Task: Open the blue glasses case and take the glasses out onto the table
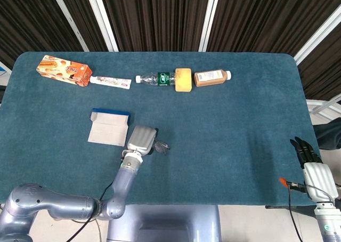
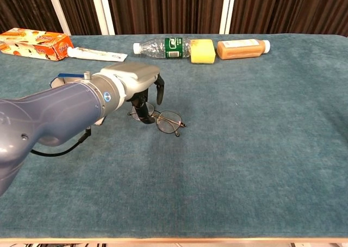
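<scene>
Now the glasses lie flat on the worktop, just right of the open case. Left robot hand sits over their left end, fingers curled down w/ tips at the frame; can't tell if it grips them. Right robot hand rests at the worktop's right edge, fingers straight, holding nothing.

No text can be read with any certainty. The water bottle, lying well beyond the left hand's fingers, carries a green label with a white mark too small to make out. The orange box, the tube and the brown bottle bear print that is only a blur.
</scene>
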Controlling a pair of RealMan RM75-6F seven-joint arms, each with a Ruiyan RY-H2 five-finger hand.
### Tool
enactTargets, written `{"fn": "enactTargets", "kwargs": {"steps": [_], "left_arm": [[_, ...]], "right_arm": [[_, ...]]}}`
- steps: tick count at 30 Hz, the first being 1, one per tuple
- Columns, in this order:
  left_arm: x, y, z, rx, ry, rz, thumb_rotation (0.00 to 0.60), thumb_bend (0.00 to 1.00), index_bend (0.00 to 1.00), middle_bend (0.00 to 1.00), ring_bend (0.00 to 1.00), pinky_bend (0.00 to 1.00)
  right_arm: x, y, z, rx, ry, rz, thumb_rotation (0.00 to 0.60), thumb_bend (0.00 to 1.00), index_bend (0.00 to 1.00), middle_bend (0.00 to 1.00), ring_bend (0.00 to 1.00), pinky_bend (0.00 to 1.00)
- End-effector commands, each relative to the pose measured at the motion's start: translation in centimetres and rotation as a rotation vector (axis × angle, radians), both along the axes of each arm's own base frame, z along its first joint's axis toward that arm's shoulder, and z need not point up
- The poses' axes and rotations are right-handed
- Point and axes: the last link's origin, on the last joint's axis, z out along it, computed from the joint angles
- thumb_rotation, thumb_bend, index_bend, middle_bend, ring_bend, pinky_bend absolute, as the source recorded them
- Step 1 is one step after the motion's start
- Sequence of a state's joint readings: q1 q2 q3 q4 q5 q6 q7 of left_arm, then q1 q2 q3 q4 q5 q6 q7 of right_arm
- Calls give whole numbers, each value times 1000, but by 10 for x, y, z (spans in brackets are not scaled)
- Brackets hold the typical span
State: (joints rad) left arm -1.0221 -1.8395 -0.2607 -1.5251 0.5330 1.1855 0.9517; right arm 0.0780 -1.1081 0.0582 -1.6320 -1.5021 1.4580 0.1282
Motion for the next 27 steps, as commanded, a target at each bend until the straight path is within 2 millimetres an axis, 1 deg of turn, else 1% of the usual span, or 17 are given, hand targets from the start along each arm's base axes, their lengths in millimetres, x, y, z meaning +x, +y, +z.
{"fn": "enactTargets", "kwargs": {"steps": [1,3,5,8,9,10,12,14,15,16,17,19,21,22,24,26,27], "left_arm": [[-3,-1,7,13,-18,-3,600,154,379,1000,771,820],[-6,-4,17,23,-57,1,600,153,366,984,727,775],[-9,-7,27,32,-90,1,600,153,352,937,671,704],[-19,-14,46,53,-136,-7,600,153,306,805,536,526],[-27,-19,60,76,-165,1,600,153,255,723,454,432],[-33,-24,70,81,-184,-3,600,152,217,673,408,383],[-44,-31,84,91,-214,0,600,149,104,529,274,229],[-56,-38,97,100,-243,9,600,143,55,423,175,101],[-61,-41,101,103,-251,12,600,136,29,344,111,38],[-69,-46,108,108,-259,14,600,124,11,263,55,4],[-74,-49,113,112,-258,14,600,115,3,211,31,0],[-91,-57,126,130,-236,7,600,86,0,68,0,0],[-111,-68,139,157,-196,-4,600,58,0,9,0,0],[-125,-75,148,184,-164,-8,600,46,0,0,0,0],[-145,-88,161,225,-126,-14,600,37,0,0,0,0],[-164,-100,175,278,-100,-11,600,37,0,0,0,0],[-170,-105,179,295,-97,-8,600,37,0,0,0,0]], "right_arm": [[0,0,0,-1,1,0,600,219,0,0,0,213],[0,0,0,-2,2,1,600,219,0,0,0,213],[0,0,0,-3,5,2,600,218,0,0,0,213],[0,0,0,-4,10,4,600,219,0,0,0,213],[0,0,0,-5,14,7,600,220,0,0,0,213],[0,0,0,-6,17,9,600,220,0,0,0,213],[0,0,0,-10,24,13,600,220,0,0,0,213],[0,0,0,-13,28,16,600,219,0,0,0,212],[1,0,0,-14,31,18,600,219,0,0,0,212],[1,0,0,-16,36,21,600,219,0,0,0,213],[1,0,0,-19,40,23,600,219,0,0,0,213],[1,0,1,-25,49,30,600,215,0,0,0,213],[2,1,2,-39,59,41,600,196,0,0,0,213],[3,0,2,-48,68,50,600,185,0,0,0,212],[4,1,2,-63,86,64,600,163,0,0,0,212],[5,1,2,-73,103,76,600,151,0,0,0,212],[5,1,1,-75,106,78,600,147,0,0,0,212]]}}
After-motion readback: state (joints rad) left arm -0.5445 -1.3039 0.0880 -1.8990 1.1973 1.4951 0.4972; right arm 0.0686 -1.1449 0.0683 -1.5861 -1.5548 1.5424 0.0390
